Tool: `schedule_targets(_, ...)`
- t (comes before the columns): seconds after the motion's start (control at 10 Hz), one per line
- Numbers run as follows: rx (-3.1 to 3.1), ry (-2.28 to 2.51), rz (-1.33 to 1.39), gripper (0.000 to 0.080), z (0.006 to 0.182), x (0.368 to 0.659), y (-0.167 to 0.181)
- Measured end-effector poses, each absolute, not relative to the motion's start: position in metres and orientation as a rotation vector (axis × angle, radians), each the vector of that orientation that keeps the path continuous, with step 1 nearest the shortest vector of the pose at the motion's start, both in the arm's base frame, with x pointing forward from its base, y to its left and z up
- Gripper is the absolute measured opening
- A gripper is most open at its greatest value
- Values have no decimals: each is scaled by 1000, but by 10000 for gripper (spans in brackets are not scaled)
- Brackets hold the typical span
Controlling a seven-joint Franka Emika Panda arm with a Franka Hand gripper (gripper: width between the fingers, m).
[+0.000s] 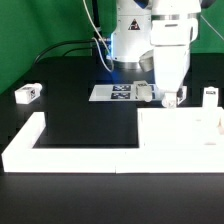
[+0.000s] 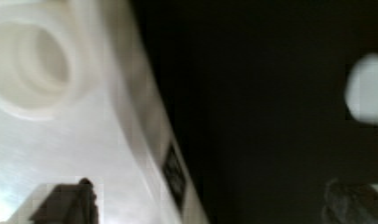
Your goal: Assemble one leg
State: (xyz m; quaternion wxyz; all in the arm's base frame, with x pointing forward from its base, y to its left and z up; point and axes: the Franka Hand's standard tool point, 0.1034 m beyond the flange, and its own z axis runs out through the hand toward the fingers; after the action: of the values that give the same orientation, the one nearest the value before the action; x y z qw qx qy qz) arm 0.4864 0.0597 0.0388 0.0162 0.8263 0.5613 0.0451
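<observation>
A flat white tabletop (image 1: 185, 125) lies at the exterior view's right. My gripper (image 1: 170, 100) hangs straight down at its far edge. In the wrist view the tabletop (image 2: 79, 130) fills one side, with a round screw hole (image 2: 22, 60) in it. My gripper (image 2: 209, 205) is open. One dark finger (image 2: 65, 200) is over the white top and the other finger (image 2: 355, 200) is over the black table, with the top's edge between them. A small white leg (image 1: 27, 93) lies far to the exterior view's left. Another leg (image 1: 209, 94) stands at the right.
A white L-shaped wall (image 1: 40, 150) runs along the front and left of the black table. The marker board (image 1: 115, 92) lies behind the gripper, at the robot's base. A blurred white piece (image 2: 367, 85) shows in the wrist view beyond the tabletop's edge.
</observation>
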Motion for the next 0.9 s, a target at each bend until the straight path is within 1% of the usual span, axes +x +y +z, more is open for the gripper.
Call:
schedule_targets(0.2, 2823, 1317, 146, 648, 55, 485, 84)
schedule_targets(0.3, 2914, 1118, 126, 649, 63, 491, 98)
schedule_targets(0.5, 3048, 740, 114, 649, 66, 493, 116)
schedule_targets(0.9, 3151, 350, 113, 649, 65, 493, 120)
